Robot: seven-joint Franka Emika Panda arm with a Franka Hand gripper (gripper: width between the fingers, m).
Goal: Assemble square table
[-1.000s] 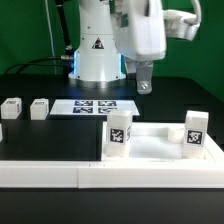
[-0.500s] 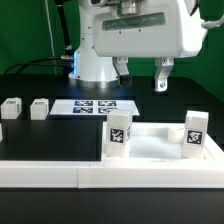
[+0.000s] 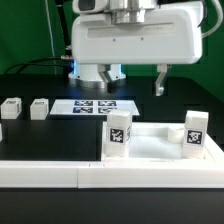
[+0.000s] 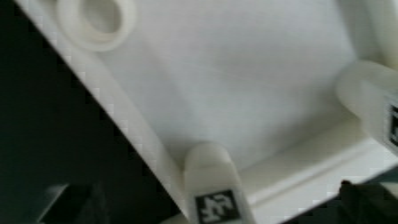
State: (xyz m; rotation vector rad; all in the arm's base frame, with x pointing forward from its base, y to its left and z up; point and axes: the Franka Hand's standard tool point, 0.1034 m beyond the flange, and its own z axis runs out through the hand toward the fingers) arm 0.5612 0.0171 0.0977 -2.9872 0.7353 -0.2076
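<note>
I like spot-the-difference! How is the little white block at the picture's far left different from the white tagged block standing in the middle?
The little white plastic block sits low on the black table; the middle white block stands tall on the white square slab. The middle one's tag shows bigger. Both are white with dark tags.

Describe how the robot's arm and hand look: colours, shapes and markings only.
The hand is a broad, white, boxy housing with rounded edges, with two slim light grey fingers under it. Behind it, the arm's rounded white base has a blue light at its side. No marking shows on either.
</note>
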